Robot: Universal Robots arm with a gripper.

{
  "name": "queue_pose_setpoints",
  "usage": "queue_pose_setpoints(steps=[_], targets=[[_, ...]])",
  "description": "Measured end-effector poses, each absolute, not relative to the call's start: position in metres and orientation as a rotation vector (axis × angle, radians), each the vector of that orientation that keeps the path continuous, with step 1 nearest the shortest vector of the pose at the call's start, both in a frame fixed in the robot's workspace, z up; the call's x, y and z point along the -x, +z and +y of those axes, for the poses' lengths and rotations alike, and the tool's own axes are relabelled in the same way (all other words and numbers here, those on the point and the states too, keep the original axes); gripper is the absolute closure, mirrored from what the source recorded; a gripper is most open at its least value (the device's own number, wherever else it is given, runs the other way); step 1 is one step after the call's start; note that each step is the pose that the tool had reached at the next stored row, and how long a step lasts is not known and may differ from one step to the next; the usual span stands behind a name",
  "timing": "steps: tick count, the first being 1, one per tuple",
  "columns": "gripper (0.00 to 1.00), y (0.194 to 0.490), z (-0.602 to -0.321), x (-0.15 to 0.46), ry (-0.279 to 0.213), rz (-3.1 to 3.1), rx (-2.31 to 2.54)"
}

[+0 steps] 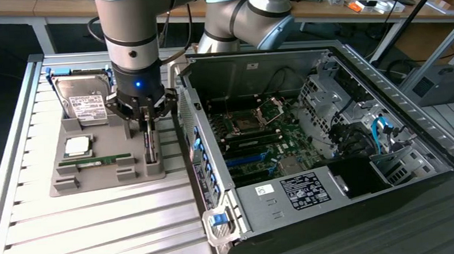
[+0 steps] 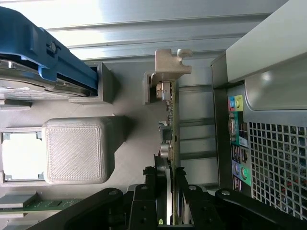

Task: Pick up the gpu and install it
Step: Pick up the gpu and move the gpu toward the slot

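Gripper point(image 1: 146, 116) point(image 2: 170, 178) narrowed, my fingers point(image 2: 160, 191) pinching both faces of gpu point(image 1: 150, 146) point(image 2: 171, 120). gpu stands on edge in gray holder tray point(image 1: 99, 183), along tray side nearest open computer case point(image 1: 213, 162). Hard drive point(image 1: 84, 101) lies on same tray.

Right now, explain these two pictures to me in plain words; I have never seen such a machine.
The grey jointed column is a robot arm; one picture comes from a camera off the arm, the other from one on its wrist. Its pincer is down over the gpu, a thin card standing on edge in a grey holder on the table. That holder also carries a hard drive, a processor chip and a memory stick. Beside it lies an open computer case.
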State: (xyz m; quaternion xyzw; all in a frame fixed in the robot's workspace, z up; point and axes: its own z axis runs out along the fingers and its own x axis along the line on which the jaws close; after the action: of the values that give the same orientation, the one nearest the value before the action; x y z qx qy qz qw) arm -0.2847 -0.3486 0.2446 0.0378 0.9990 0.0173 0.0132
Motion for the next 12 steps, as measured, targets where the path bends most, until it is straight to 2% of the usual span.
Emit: queue_pose_setpoints(steps=[12], targets=[[0.73, 0.2482, -0.3486, 0.2848, 0.054, 3.112, -0.118]])
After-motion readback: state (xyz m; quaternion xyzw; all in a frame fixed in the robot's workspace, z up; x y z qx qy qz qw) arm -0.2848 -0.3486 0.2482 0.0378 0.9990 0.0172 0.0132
